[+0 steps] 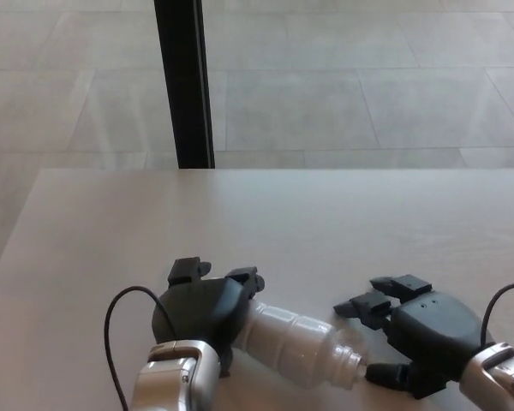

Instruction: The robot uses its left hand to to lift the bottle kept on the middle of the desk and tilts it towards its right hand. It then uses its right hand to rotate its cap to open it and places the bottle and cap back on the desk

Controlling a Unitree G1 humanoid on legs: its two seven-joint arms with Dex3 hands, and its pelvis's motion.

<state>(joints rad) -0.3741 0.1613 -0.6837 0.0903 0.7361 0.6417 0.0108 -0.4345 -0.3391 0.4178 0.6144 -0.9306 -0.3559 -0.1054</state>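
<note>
I hold the bottle [295, 344] in my left hand [201, 315], fingers clamped round its lower body, and I keep it tipped over so that its neck points right and toward me, at my right hand [420, 338]. That tilt is there to bring the threaded mouth within reach of the other hand; it hangs low over the near part of the counter [265, 223], between my two hands, and I cannot tell whether its side touches the surface. My right hand sits just right of the neck with its fingers spread open. I judge it has let go of the cap, which lies by the bare neck. The bottle is whitish and translucent, ribbed in rings along its body, narrowing at a shoulder to a short threaded neck. It looks light and probably empty, though that is a guess. A black cable [120, 317] loops beside my left wrist, clear of the bottle.
</note>
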